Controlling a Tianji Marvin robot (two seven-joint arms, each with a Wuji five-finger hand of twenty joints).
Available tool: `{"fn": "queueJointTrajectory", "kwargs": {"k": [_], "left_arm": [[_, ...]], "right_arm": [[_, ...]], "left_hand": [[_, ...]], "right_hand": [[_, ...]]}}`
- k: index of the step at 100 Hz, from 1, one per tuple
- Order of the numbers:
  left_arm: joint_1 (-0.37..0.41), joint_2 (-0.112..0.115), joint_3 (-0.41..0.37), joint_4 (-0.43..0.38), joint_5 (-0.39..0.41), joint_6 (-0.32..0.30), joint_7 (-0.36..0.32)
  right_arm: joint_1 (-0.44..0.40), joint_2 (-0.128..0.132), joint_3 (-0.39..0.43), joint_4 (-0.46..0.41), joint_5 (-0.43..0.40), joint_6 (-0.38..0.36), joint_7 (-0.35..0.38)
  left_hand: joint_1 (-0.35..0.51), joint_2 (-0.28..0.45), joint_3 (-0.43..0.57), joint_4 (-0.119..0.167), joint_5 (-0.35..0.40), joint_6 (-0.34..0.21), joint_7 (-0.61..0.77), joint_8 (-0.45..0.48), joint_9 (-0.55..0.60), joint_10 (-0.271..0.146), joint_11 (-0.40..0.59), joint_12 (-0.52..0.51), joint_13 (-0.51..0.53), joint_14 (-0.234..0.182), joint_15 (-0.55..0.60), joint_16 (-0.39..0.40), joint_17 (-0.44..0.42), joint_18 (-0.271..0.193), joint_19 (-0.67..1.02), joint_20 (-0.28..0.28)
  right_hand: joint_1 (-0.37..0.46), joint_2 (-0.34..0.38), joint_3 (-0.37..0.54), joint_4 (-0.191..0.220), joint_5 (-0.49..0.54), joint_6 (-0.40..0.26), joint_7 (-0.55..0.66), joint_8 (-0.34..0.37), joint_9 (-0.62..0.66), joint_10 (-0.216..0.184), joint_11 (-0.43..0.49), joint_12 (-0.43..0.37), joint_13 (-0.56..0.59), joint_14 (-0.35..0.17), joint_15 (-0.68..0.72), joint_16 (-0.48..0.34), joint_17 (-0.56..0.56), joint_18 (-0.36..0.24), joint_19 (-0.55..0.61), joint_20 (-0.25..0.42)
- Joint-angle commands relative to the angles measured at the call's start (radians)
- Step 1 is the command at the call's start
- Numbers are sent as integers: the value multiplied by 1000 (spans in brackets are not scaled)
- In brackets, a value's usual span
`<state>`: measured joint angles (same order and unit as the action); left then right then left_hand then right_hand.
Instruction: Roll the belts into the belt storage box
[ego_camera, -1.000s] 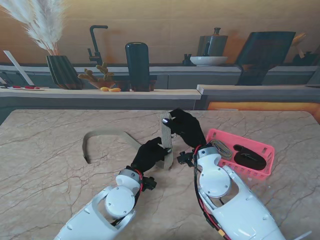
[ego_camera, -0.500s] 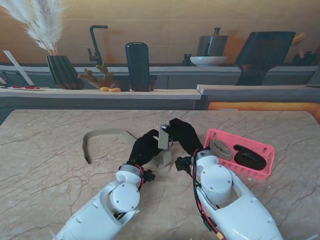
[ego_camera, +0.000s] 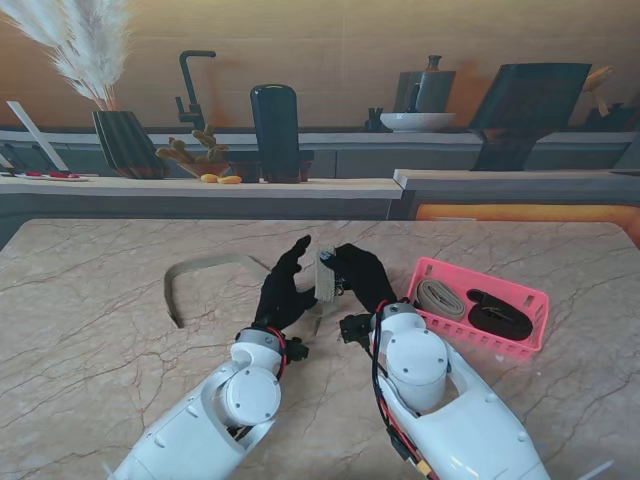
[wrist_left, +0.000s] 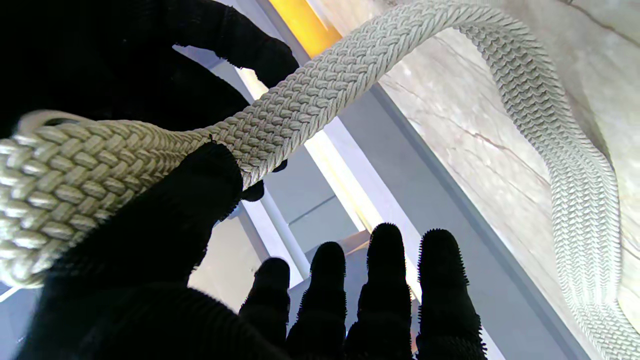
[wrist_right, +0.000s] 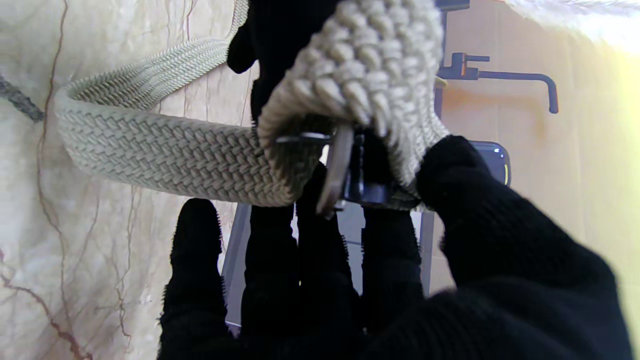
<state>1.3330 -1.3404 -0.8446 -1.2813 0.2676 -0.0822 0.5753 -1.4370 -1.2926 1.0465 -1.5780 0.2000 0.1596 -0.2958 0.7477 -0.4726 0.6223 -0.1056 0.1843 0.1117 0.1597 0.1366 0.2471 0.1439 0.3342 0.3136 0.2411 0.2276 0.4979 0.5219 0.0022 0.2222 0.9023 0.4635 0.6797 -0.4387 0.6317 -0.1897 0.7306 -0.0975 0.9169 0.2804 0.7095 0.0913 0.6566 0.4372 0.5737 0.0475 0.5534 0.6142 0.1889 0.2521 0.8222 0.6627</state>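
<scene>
Your right hand (ego_camera: 362, 272) is gripping the buckle end of the beige woven belt (ego_camera: 326, 273), thumb pressing the first small coil against the fingers, lifted well above the bench (ego_camera: 100, 320). Your left hand (ego_camera: 283, 288) is sitting just beside it with fingers spread, holding nothing, though its thumb is touching the strap. From the coil the loose belt is trailing left across the marble in an open curve. To your right the pink storage box (ego_camera: 528, 296) is waiting with two rolled belts already inside. You are probably best keeping the coil pinched tight, feeding strap flat with the left hand, edges aligned, so the roll is not loosening or coning.
</scene>
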Motion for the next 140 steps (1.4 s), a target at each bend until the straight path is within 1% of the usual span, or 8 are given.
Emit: {"fn": "queueJointTrajectory", "kwargs": {"k": [1, 35, 49, 61, 77, 89, 96, 140], "left_arm": [[6, -3, -3, -17, 6, -8, 8], [2, 10, 0, -22, 64, -39, 9], [-4, 16, 7, -17, 93, -62, 10], [-12, 18, 14, -10, 112, -80, 14], [-20, 15, 20, -4, 93, -82, -3], [-19, 6, 22, -3, 47, -80, -11], [-18, 4, 24, -4, 25, -84, -22], [-23, 14, 34, 2, -8, -125, -89]], "right_arm": [[2, -7, -6, 17, -7, 14, 2], [21, -9, -12, 37, 15, 75, 33], [21, -4, -17, 34, 26, 90, 61], [18, -1, -19, 26, 29, 93, 72], [3, 3, -19, 6, 28, 82, 75], [-6, 4, -17, -7, 23, 75, 68], [-10, 5, -15, -12, 22, 77, 68], [-11, -1, 2, -8, -30, 134, 33]], "left_hand": [[-60, 65, -35, 43, -40, -20, -110, -25, -58, 8, -101, -61, -61, -43, -36, -29, -36, -54, -38, -27], [-45, 63, -25, 47, -48, -117, -201, -130, -143, -35, -334, -50, -144, -80, -122, -97, -62, -96, -171, -100], [-32, 59, 11, 41, -47, -139, -168, 1, -137, -86, -322, -41, -134, -114, -141, -121, -58, -102, -185, -106], [14, 86, 37, 41, -32, -123, 204, 252, -78, -125, -189, -5, -120, -134, -110, -130, -64, -85, -134, -80], [108, 213, 30, 50, 18, -115, 550, 278, 27, -122, 51, -13, -54, -154, -100, -159, -58, -57, -92, -61], [297, 278, -169, -8, 121, -120, 615, 277, 175, -95, 79, 10, 21, -153, -84, -167, -31, -41, -76, -51], [536, 350, -532, 4, 178, -126, 678, 258, 268, -82, 97, 22, 85, -143, -67, -161, -5, -28, -66, -43], [543, 386, -648, -14, 325, -101, 682, 255, 446, -35, 111, 29, 227, -69, -11, -109, 60, 39, -26, -21]], "right_hand": [[28, 15, 144, 73, 79, -83, 82, -23, -14, 8, 31, -10, -19, -8, 27, -3, -11, -15, 9, 7], [24, 7, 162, 79, 84, -46, 88, -40, -15, 32, 42, -17, -25, 15, 48, -1, -13, -5, 32, 6], [30, 13, 158, 82, 82, -33, 87, -38, -14, 44, 37, -22, -26, 25, 50, -2, -15, 0, 37, 5], [33, 17, 154, 83, 82, -29, 85, -36, -13, 46, 32, -26, -27, 29, 51, -2, -16, 1, 40, 4], [34, 27, 144, 84, 77, -38, 81, -32, -13, 48, 29, -28, -29, 29, 51, -2, -20, 1, 42, 3], [33, 58, 115, 88, 57, -45, 73, -20, -17, 50, 32, -28, -32, 29, 55, -1, -23, -1, 45, 0], [39, 99, 73, 98, 36, -40, 65, -8, -24, 56, 32, -29, -39, 33, 58, 0, -29, -2, 46, -2], [113, 260, -130, 138, -71, -42, 81, 104, 1, 96, 78, -20, -32, 74, 110, 18, -36, 20, 61, 6]]}}
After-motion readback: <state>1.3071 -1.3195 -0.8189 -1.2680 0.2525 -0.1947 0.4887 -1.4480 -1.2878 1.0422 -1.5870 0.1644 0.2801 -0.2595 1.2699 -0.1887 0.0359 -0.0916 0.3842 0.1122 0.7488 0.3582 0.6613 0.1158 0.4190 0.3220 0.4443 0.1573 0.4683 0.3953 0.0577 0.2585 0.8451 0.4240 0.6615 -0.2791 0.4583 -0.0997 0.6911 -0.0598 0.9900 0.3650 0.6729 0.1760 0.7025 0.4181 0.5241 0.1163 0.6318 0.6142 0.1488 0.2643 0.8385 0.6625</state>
